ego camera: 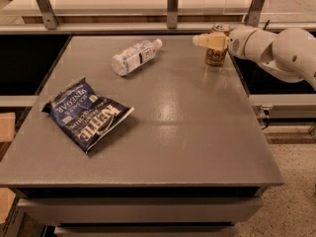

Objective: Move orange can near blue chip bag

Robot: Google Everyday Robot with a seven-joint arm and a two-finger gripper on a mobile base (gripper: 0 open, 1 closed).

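The orange can (pixel 216 57) stands upright on the grey table (pixel 187 132) near its far right edge. My gripper (pixel 209 40) reaches in from the right at the can's upper half, its cream tip crossing in front of the can, and the white arm (pixel 276 48) trails off to the right. The blue chip bag (pixel 85 113) with white "Kettle" lettering lies flat at the left of the table, far from the can.
A clear plastic bottle (pixel 134 56) with a white label lies on its side at the far middle. A metal rail with posts (pixel 172 4) runs along the back. The table's right edge drops off just beside the can.
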